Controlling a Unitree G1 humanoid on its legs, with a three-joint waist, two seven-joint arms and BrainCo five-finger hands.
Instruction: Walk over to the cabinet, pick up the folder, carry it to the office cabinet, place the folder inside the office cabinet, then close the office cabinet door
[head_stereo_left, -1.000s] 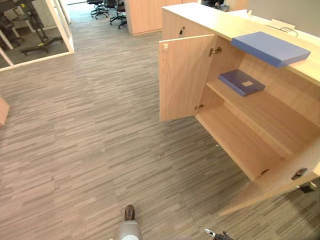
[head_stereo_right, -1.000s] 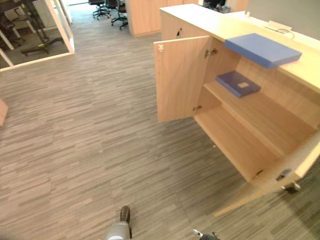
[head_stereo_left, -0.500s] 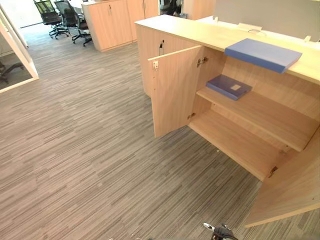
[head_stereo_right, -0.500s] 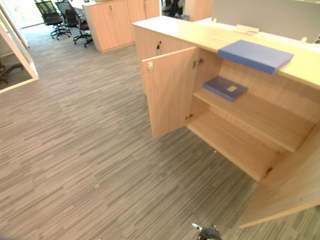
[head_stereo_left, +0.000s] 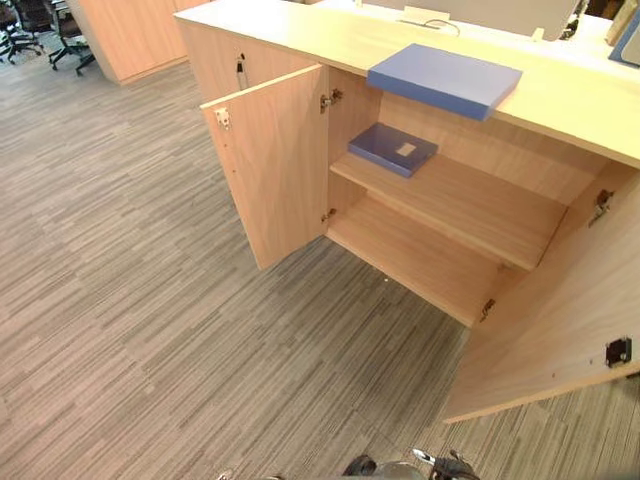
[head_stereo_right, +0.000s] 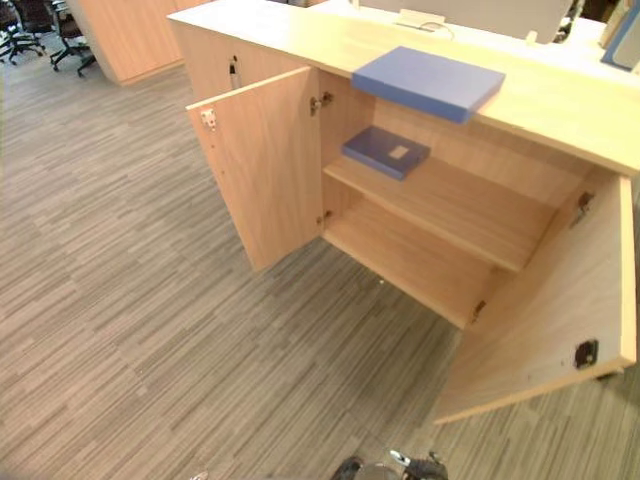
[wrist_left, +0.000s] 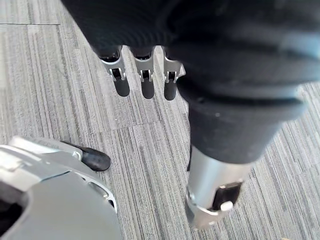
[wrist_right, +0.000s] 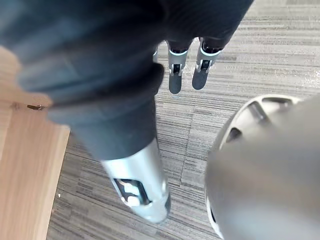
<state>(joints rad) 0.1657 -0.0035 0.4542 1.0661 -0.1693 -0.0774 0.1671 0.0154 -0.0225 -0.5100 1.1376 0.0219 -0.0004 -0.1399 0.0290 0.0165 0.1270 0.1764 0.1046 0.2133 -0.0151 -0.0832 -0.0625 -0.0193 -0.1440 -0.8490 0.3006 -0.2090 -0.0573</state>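
The office cabinet's (head_stereo_left: 410, 255) left door (head_stereo_left: 270, 165) and right door (head_stereo_left: 560, 320) are swung out over the carpet (head_stereo_left: 150, 330). A blue folder (head_stereo_left: 445, 79) is laid on the bench (head_stereo_left: 290, 30) above, overhanging its front edge. A darker folder (head_stereo_left: 392, 148), its white label too small to be read, is seen on the upper shelf (head_stereo_left: 470, 200). The left hand (wrist_left: 147, 75) and right hand (wrist_right: 176, 75) are held over the carpet, fingers released and empty.
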